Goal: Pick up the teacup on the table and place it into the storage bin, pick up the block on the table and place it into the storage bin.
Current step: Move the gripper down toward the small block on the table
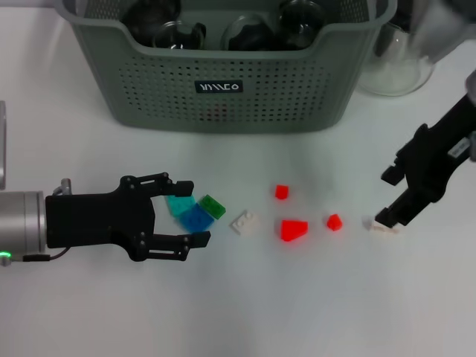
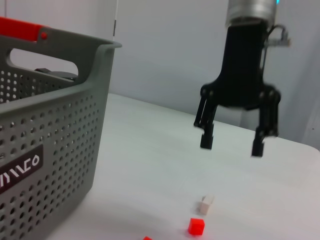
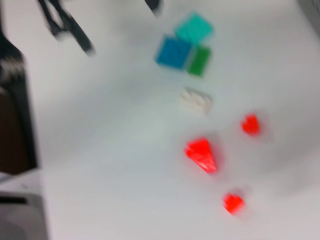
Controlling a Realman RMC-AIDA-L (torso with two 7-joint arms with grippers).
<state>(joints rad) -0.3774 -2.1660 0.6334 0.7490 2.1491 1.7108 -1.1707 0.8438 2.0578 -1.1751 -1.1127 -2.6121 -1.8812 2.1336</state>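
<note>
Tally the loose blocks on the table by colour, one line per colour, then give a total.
Red blocks: 3
White blocks: 2
Blue block: 1
Teal block: 1
Green block: 1
Total: 8

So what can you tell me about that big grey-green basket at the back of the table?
The storage bin is a large grey-green basket that looks like plastic. Its walls are perforated with rows of small holes, and a small black label with white lettering sits on the side facing the robot. The left wrist view shows a handle cutout under the rim. It stands upright on the white table, beyond the scattered blocks. Dark glassware lies inside; what each piece is cannot be told. Neither hand touches it.
</note>
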